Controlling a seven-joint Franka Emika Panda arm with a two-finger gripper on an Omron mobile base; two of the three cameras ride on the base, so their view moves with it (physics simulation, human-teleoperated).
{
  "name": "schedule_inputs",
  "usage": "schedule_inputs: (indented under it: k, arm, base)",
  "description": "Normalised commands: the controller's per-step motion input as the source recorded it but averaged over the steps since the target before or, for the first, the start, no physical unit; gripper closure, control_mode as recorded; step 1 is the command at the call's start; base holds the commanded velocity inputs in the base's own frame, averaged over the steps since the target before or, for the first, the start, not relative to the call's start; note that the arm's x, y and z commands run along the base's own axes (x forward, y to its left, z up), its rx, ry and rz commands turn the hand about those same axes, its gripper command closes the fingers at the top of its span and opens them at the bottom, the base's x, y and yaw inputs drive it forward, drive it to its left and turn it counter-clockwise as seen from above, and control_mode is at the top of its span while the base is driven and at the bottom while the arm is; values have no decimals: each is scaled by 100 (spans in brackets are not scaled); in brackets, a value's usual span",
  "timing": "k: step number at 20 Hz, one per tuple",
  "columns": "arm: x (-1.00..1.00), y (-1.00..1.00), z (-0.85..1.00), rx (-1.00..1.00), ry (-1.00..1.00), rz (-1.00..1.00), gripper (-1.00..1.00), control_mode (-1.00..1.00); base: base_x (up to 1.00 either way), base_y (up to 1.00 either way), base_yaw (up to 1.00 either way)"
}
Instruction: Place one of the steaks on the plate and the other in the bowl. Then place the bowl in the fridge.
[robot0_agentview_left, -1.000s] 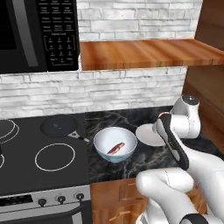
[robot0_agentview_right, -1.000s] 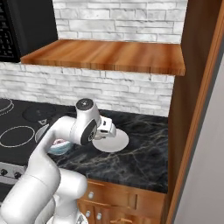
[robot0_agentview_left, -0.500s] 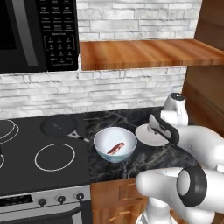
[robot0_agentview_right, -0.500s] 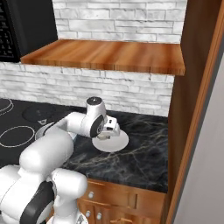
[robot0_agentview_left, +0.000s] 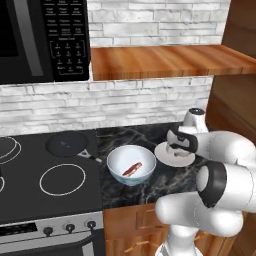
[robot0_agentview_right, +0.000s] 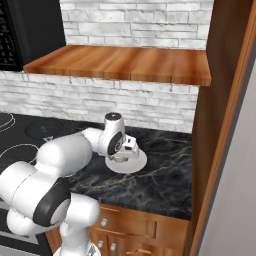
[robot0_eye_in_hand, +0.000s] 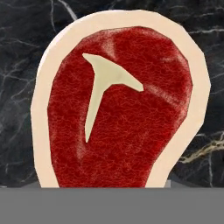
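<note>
Red steak (robot0_eye_in_hand: 118, 109) with pale fat rim sits right at the gripper (robot0_agentview_left: 181, 149) just over the plate (robot0_agentview_left: 161, 151), fingers hidden so pinching or spread I cannot tell; probably light, floppy, slick, best pinched across its thin edges; second steak (robot0_agentview_left: 132, 169) lies in bowl (robot0_agentview_left: 116, 165).

A whitewashed brick wall (robot0_agentview_left: 150, 100) runs behind a black, white-veined marble worktop (robot0_agentview_right: 160, 175). A thick brown wooden shelf (robot0_agentview_left: 165, 60) juts from the wall above it, beside a black microwave (robot0_agentview_left: 40, 40) hung over a black glass stovetop (robot0_agentview_left: 50, 185). A tall brown wooden cabinet side (robot0_agentview_right: 225, 100) closes the right end, with wooden drawers (robot0_agentview_right: 130, 230) below.
</note>
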Motion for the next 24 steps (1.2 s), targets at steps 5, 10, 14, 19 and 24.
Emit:
schedule_inputs:
  k: [5, 10, 14, 19, 24]
  arm:
    - [11, 0, -37, 2, 0, 0, 100, -100]
    - [31, 0, -30, 1, 0, 0, 100, -100]
    - [43, -4, -15, 0, 0, 0, 100, -100]
    - [29, -12, -20, 0, 0, 1, 100, -100]
    - [16, -2, -39, 0, 0, 1, 100, -100]
  base:
    - [0, 0, 0]
    - [0, 0, 0]
    - [0, 0, 0]
    - [0, 0, 0]
    - [0, 0, 0]
